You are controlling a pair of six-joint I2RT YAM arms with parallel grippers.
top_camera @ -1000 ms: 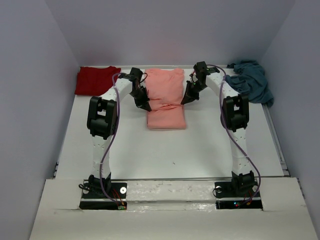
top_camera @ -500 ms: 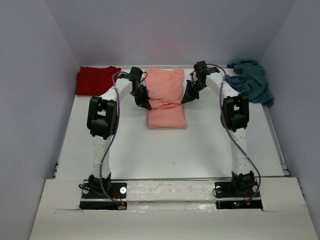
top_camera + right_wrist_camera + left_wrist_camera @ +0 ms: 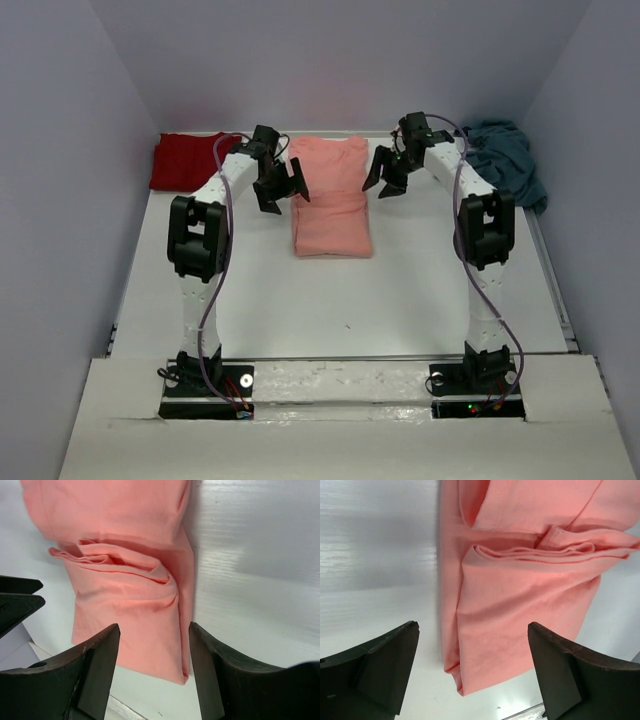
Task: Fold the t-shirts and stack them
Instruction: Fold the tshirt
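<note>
Layout, read from the table centre:

- White flat table (image 3: 400,300): carries all three shirts on its far half.
- Salmon-pink folded cloth t-shirt (image 3: 332,205): 12 o'clock, lying flat, its layers one on another.
- Dark red folded cloth t-shirt (image 3: 190,160): 10 o'clock, far-left corner, against the back wall, apart from the salmon-pink one.
- Teal-blue crumpled cloth t-shirt (image 3: 503,160): 2 o'clock, far-right corner.
- Black two-finger left gripper (image 3: 283,190): just beside the salmon-pink shirt's 9 o'clock edge.
- Black two-finger right gripper (image 3: 382,183): just beside its 3 o'clock edge.
</note>
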